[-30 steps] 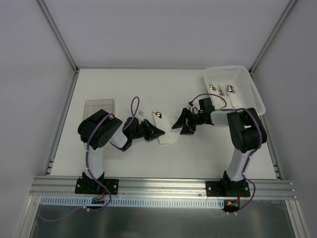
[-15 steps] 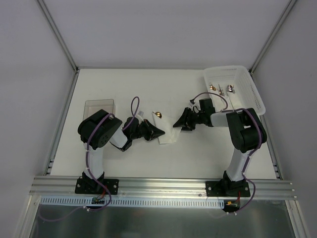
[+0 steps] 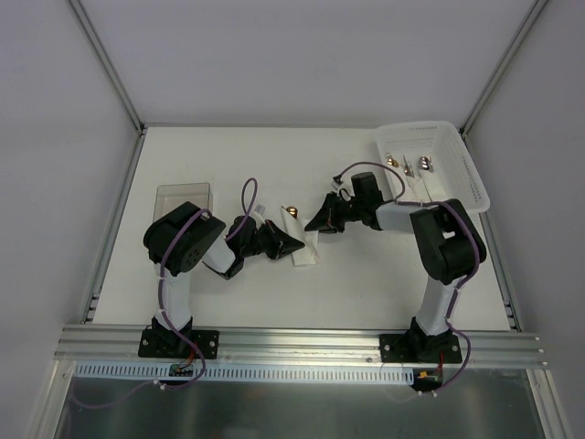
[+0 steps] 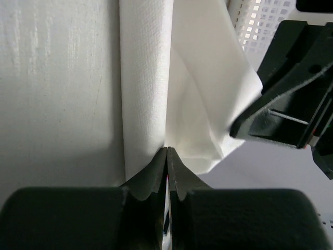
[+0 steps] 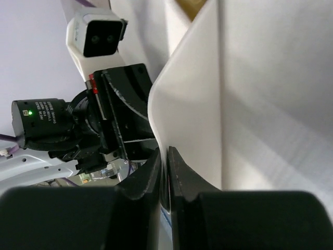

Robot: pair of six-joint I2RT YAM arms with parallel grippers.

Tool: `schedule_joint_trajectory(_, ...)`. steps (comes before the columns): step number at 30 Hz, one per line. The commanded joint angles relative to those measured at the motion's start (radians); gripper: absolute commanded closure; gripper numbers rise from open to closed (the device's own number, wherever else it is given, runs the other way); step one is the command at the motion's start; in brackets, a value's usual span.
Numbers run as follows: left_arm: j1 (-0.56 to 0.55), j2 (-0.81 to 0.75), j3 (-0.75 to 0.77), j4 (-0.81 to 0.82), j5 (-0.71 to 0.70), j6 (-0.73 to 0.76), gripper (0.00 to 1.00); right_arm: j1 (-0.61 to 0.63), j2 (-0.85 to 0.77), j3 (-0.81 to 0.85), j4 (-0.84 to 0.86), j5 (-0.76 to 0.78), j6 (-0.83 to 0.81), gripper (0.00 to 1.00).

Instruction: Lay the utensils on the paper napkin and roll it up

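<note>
The napkin [image 3: 306, 249] lies partly folded in the middle of the tabletop [image 3: 228, 165], between the two arms, and both of them are pinching it. The left tool [image 3: 294, 243] is closed tight on the napkin's near-left edge. Seen from its wrist, its fingers [image 4: 151, 177] meet right at a fold in the paper, with one flap lying flat and the other lifted toward the right arm. The right tool [image 3: 313, 224] is clamped on the opposite edge, holding that flap off the tabletop so the paper curves up from its fingers [image 5: 140, 182]. One utensil [image 3: 291, 211] shows only its copper head, peeking out at the napkin's far end, just beside the right tool. A few more utensils [image 3: 423, 165] lie in the white basket [image 3: 448, 137] at the far right corner. A clear tray [image 3: 183, 194] sits by the left arm.
</note>
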Motion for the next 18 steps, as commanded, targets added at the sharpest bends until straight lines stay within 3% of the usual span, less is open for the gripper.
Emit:
schedule_joint_trajectory(1, 0.013, 0.031, -0.033, -0.177, -0.078, 0.072, 0.98, 0.046, -0.021, 0.044, 0.039, -0.038, 0.051, 0.89)
schedule_joint_trajectory(18, 0.012, -0.018, -0.041, -0.225, -0.081, 0.106, 0.98, 0.094, 0.169, 0.151, -0.117, -0.026, 0.014, 0.91)
